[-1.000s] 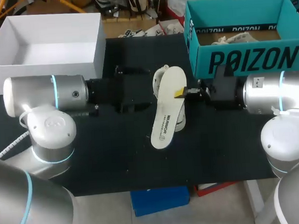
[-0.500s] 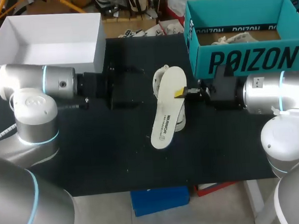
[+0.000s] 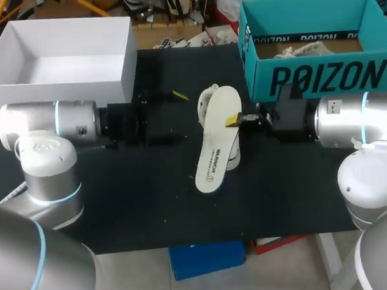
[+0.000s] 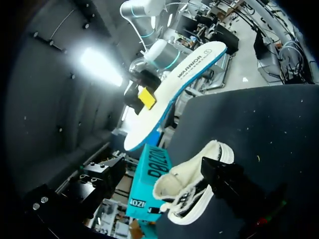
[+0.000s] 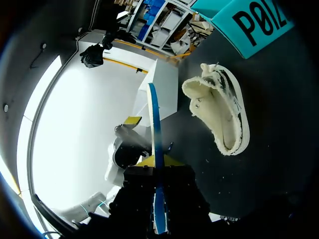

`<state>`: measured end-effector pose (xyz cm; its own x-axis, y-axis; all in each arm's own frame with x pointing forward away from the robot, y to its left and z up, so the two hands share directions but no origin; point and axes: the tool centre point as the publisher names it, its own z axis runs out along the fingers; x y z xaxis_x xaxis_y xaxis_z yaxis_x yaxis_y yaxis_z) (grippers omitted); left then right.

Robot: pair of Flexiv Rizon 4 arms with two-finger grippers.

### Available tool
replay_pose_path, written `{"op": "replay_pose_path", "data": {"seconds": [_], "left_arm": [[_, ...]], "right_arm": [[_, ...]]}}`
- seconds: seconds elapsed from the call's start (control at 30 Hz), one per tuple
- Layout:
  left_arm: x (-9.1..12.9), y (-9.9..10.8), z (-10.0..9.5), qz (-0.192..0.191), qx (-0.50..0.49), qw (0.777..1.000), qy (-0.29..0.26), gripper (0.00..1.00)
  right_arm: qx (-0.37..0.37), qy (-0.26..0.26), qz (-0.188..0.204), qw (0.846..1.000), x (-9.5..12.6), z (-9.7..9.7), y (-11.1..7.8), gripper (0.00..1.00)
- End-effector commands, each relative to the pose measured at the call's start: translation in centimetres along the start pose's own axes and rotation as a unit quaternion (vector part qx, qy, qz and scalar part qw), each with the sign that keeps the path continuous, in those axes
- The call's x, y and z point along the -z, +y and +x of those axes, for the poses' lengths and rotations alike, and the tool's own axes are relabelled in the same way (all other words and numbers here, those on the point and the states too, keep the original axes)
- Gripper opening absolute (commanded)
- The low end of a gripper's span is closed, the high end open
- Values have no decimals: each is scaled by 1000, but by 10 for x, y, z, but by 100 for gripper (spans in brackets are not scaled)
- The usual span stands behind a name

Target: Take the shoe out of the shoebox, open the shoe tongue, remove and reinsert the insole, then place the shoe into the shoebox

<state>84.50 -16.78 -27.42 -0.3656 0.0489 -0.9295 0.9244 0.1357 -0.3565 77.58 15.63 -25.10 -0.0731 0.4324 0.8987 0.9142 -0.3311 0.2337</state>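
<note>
1. Head view: the shoe (image 3: 208,98) lies on the table (image 3: 301,191), outside the shoebox (image 3: 321,78) and near its corner. My right gripper (image 3: 235,121) pinches the insole (image 3: 216,143), raised before the shoebox. My left gripper (image 3: 177,117) is farther from the shoebox.
2. Left wrist view: my fingers (image 4: 234,186) are spread, holding nothing. The shoe (image 4: 189,191) lies short of the shoebox (image 4: 149,174).
3. Right wrist view: the fingers (image 5: 172,160) clamp the insole (image 5: 154,119) edge-on. The shoe (image 5: 222,114) lies beside the shoebox (image 5: 259,25).

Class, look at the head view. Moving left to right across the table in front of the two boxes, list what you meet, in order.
left arm → left fingers → insole → right fingers, shut on the insole's edge → right arm
</note>
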Motion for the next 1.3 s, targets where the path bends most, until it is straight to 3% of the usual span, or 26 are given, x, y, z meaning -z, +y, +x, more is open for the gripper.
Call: {"op": "replay_pose_path", "data": {"seconds": [0.03,0.2,0.6,0.97,1.3], "left_arm": [[2,-1,0,33,-43,998,-39,100],[-1,-7,-7,75,-88,993,-27,100],[-8,-30,-14,130,-176,976,-7,100],[-18,-44,-7,129,-216,967,-32,100],[-22,-49,-6,133,-217,967,-14,100]], "right_arm": [[0,0,-1,1000,-1,0,-1,0],[0,0,-1,1000,-1,0,-1,0],[0,0,-1,1000,-1,0,-1,0],[0,0,-1,1000,-1,0,-1,0],[0,0,-1,1000,-1,0,-1,0]]}}
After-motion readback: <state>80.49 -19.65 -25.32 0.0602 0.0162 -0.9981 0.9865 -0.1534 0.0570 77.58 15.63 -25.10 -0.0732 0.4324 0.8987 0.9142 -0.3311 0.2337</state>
